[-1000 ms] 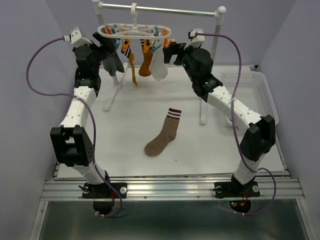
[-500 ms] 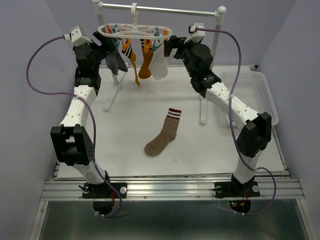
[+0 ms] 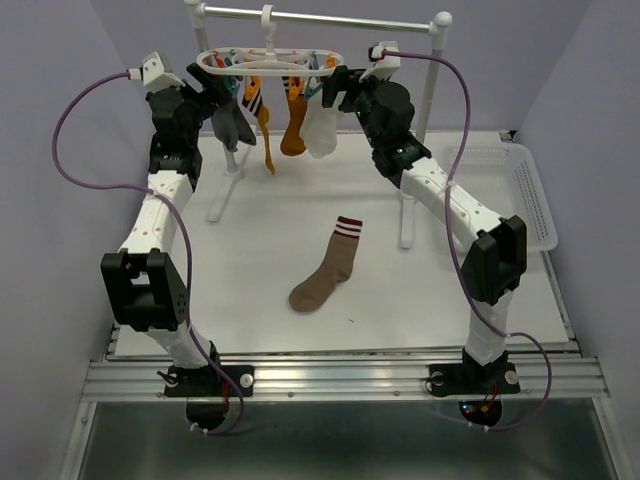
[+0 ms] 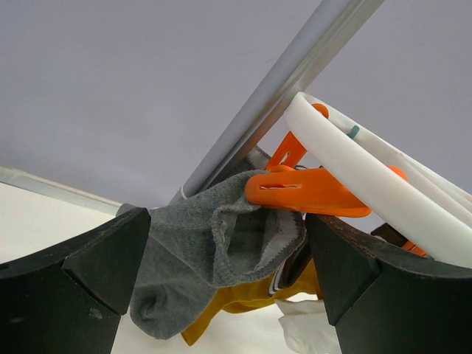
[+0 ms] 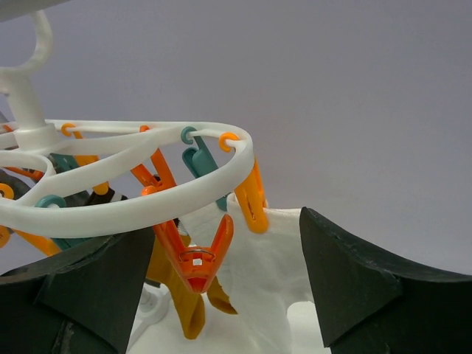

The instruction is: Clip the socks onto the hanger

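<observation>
**Position of parts.** The hanger (image 3: 270,64) hangs by its hook from the rail (image 3: 320,18). On its clips hang a grey sock (image 4: 214,236) at its left end, mustard socks (image 3: 292,125) under its middle and a white sock (image 5: 273,243) at its right end. A brown striped sock (image 3: 328,270) lies flat on the tabletop (image 3: 250,300), well in front of the hanger, not yet clipped.

**Jaws.** The left gripper (image 4: 228,251) stands at the hanger's left end. Its jaws are spread on either side of the grey sock and its orange clip (image 4: 302,190), pinching nothing. The right gripper (image 5: 221,280) stands at the hanger's right end. Its jaws are spread around the white sock and its orange clip (image 5: 193,258), and no grip is seen.

**Procedure (judged).** The right gripper should close at the hanger's right end while the left stays in place, so that no jaw swings the frame.

**Obstructions.** Dangling clips and hung socks crowd the space under the hanger. The white basket (image 3: 535,190) lies well to its right.
</observation>
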Tool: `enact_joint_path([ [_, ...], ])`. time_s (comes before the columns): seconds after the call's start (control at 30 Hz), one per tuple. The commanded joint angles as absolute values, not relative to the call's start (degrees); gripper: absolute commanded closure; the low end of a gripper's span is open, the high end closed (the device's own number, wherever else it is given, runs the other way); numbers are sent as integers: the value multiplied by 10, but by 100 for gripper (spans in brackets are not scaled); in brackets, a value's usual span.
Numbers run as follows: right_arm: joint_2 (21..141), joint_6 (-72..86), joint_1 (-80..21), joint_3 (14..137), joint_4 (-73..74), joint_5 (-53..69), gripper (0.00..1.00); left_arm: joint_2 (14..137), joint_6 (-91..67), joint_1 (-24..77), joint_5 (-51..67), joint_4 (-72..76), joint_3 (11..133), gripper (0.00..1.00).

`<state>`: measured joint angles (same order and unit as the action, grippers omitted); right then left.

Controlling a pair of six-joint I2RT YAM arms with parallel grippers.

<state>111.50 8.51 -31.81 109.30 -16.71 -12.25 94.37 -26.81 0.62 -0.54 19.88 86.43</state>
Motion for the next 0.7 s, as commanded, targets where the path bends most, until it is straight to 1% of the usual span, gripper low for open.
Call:
enact_joint_path([
  [0.0, 1114, 120, -314, 1117, -214, -101, 22, 924, -257, 4, -8, 225, 891, 1],
  [0.17, 1108, 120, -314, 1112, -228, -104, 31, 923, -256, 4, -8, 224, 889, 1],
  [0.33, 1105, 114, -314, 1108, -229, -103, 37, 925, -256, 4, -7, 223, 891, 1],
  [0.4, 1104, 114, -314, 1107, -229, -102, 42, 926, -256, 4, -6, 223, 892, 1],
  [0.53, 1103, 112, -314, 1109, -233, -99, 48, 928, -257, 4, -5, 223, 893, 1],
  [0.67, 1101, 110, -314, 1112, -231, -107, 50, 931, -256, 4, -4, 220, 895, 1],
])
